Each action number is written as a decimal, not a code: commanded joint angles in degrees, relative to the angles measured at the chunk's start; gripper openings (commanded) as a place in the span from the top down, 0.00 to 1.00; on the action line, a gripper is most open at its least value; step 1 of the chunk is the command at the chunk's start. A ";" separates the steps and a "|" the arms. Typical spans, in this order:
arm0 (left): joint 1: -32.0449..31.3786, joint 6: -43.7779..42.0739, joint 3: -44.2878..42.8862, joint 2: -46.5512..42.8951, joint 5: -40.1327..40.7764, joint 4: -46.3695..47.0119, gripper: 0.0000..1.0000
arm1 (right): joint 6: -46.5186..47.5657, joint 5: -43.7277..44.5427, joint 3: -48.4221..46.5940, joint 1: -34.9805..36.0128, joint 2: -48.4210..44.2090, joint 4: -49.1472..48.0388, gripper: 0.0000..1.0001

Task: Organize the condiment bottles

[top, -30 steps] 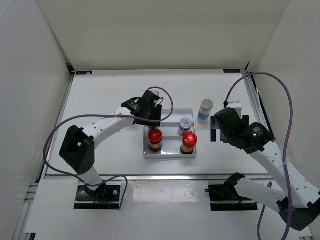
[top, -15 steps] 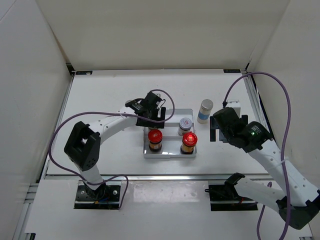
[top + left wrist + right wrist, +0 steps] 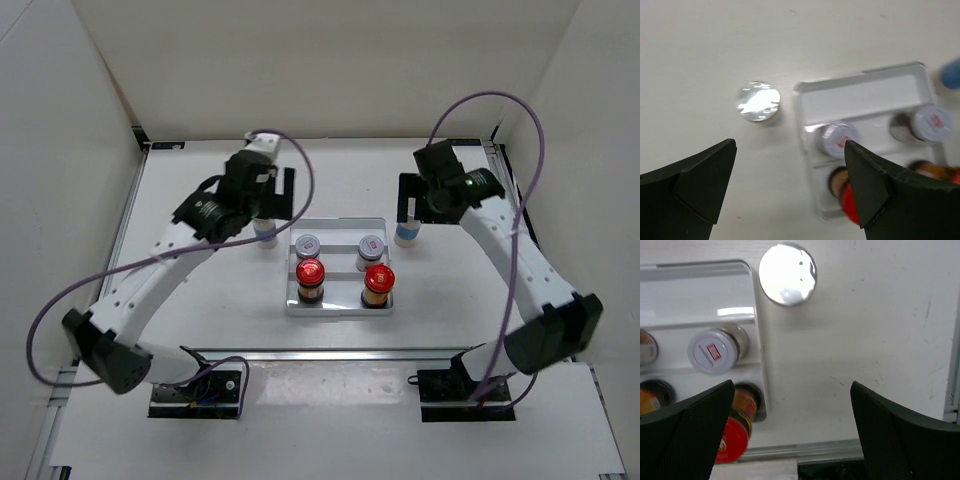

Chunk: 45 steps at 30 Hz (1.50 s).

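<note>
**Six bottles: four on the tray, two on the table beside it**

The white stepped tray (image 3: pixel 340 228) lies mid-table, closer to the near edge of the table (image 3: pixel 340 175) than to the far one. Bare table lies open between the tray and the far edge, and out toward the left and right edges.

Two red-capped bottles (image 3: pixel 310 272) (image 3: pixel 378 279) with brown contents stand on the tray's front step. Two short silver-lidded bottles (image 3: pixel 307 243) (image 3: pixel 371 245), each lid carrying a red mark, stand on the middle step. The back step shows as bare white floor.

The left grey-capped bottle (image 3: pixel 758 101) stands upright on the table just off the tray's back left corner, apart from the rim. The right grey-capped bottle (image 3: pixel 788 274) stands upright just off the back right corner, showing a shiny round cap from above and a blue label from the side.

The left gripper (image 3: pixel 785 185) hangs above the left grey-capped bottle with its fingers spread wide and nothing between them. The right gripper (image 3: pixel 792 430) hangs above the right grey-capped bottle, likewise spread wide and holding nothing.
</note>
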<state>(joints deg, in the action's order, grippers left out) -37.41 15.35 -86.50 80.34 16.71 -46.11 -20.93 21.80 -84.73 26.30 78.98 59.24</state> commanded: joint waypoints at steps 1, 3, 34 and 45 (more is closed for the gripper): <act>3.75 -3.14 10.50 -6.56 14.37 0.30 0.00 | 3.00 -9.84 -5.52 -4.58 6.61 -3.17 0.00; 3.75 -2.26 16.59 -10.70 17.22 4.25 0.00 | 3.61 -11.95 -8.07 -5.30 11.09 -4.05 0.00; 6.47 -1.73 26.82 -13.71 16.95 12.36 0.00 | 3.43 -7.65 -19.06 -3.63 15.33 -7.12 0.87; 6.47 -1.73 26.82 -13.19 16.95 12.36 0.00 | 2.39 -12.13 -19.60 2.96 22.44 -8.97 0.90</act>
<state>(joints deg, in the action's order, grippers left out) -30.98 13.54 -58.26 67.64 32.67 -34.63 -17.85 10.59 -103.39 28.42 99.74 53.32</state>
